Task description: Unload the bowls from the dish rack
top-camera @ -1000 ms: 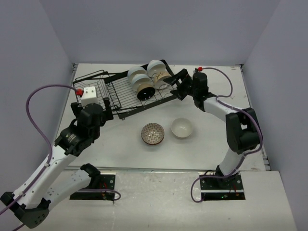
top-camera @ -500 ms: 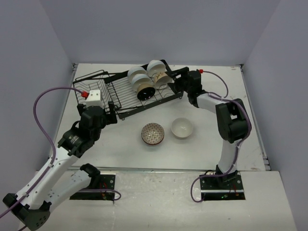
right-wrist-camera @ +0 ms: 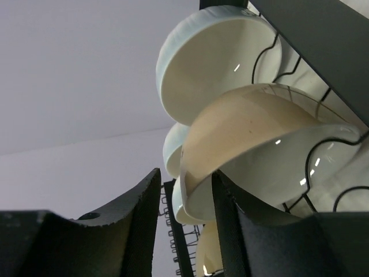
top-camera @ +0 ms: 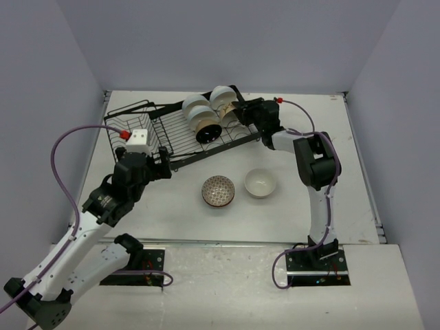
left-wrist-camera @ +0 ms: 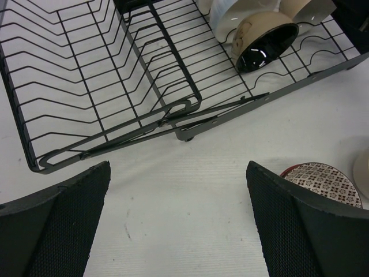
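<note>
The black wire dish rack holds several bowls on edge: white ones and a tan one with a dark inside. My right gripper reaches into the rack's right end. In the right wrist view its fingers straddle the rim of a cream-tan bowl: one finger lies inside the bowl, the other stands a small gap off the outside, so the gripper is open. My left gripper hangs wide open and holds nothing, over bare table just in front of the rack.
A red-rimmed patterned bowl and a white bowl sit upright on the table in front of the rack. The patterned bowl lies just right of my left gripper's right finger. Walls stand close behind and beside the table.
My right gripper slid left into the rack's end and its jaws narrowed around the cream-tan bowl's rim. My left arm shifted slightly right along the rack's front, still open.
</note>
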